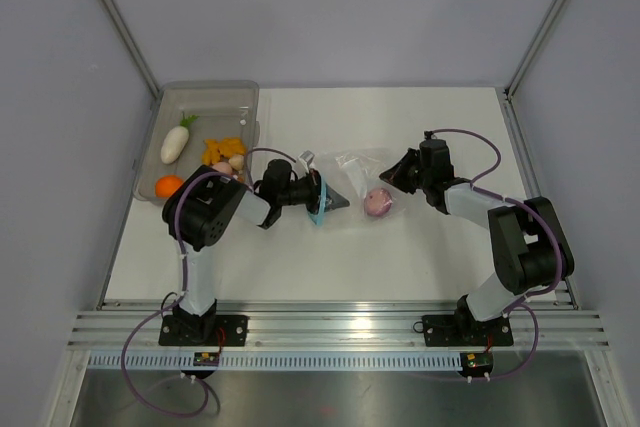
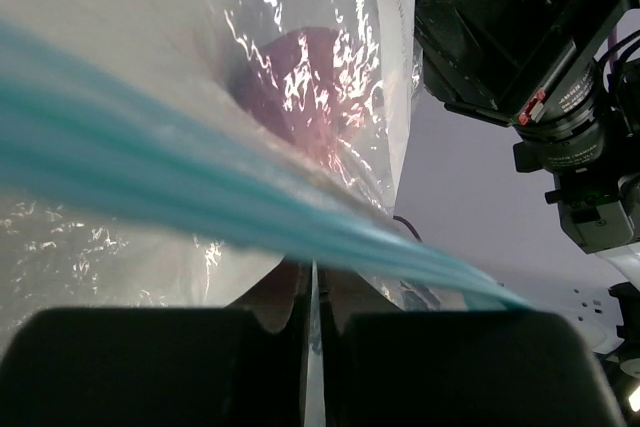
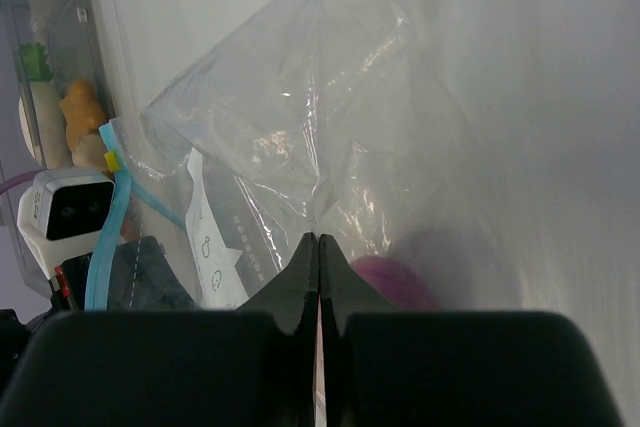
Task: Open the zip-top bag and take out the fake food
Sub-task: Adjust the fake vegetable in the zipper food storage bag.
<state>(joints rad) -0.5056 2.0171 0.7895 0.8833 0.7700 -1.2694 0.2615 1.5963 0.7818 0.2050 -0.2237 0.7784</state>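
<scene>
The clear zip-top bag lies mid-table with a purple onion inside. My left gripper is shut inside the bag, past the light blue zip strip; the onion shows through the plastic in the left wrist view. My right gripper is shut, pinching the bag's plastic on the opposite side, just above the onion. The white radish, an orange piece, yellow pieces and a pinkish egg lie in the tray.
A smoky-grey translucent tray stands at the table's back left. The left arm's camera housing shows beyond the bag in the right wrist view. The white table ends at a metal rail in front.
</scene>
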